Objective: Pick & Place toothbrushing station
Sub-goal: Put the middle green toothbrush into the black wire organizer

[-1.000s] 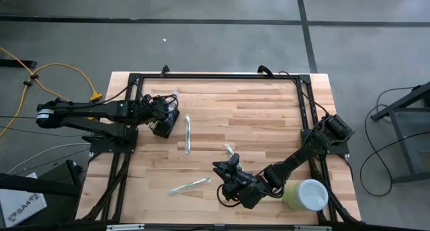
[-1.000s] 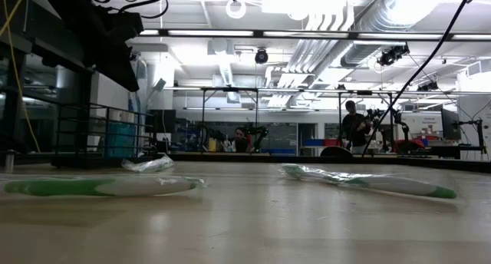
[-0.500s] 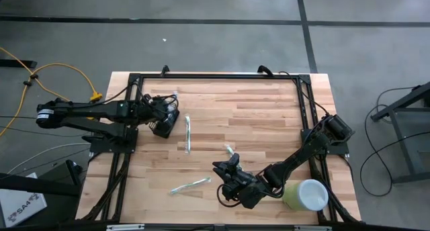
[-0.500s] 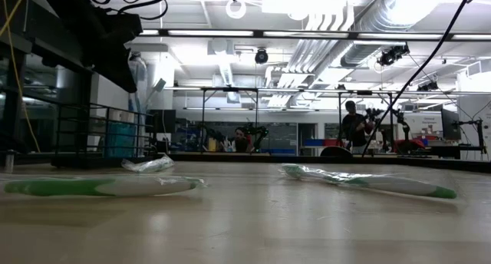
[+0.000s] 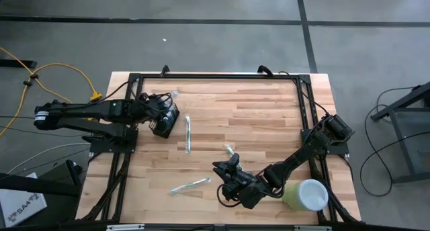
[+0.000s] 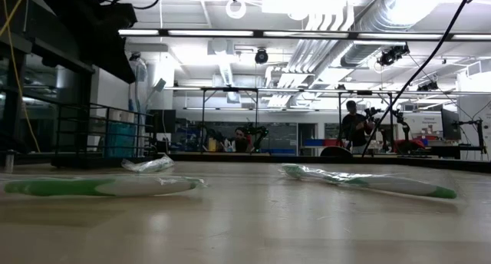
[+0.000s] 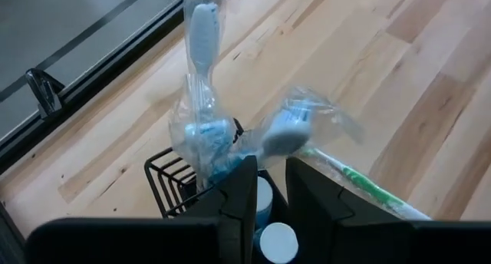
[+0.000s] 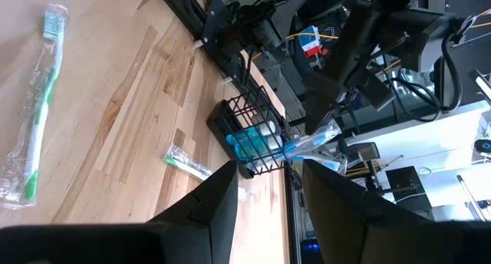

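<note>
Holder cup (image 5: 164, 123) below left hand (image 5: 160, 115); right hand (image 5: 227, 184) open, empty (no legible writing).

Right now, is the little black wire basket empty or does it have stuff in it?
Not empty. The black wire basket holds wrapped blue toothbrushes sticking up out of it, and the left claw is right over its rim.

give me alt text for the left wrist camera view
The left gripper is slightly open above a black wire holder holding wrapped blue toothbrushes on a wooden table. A wrapped green toothbrush lies beside it.
</note>
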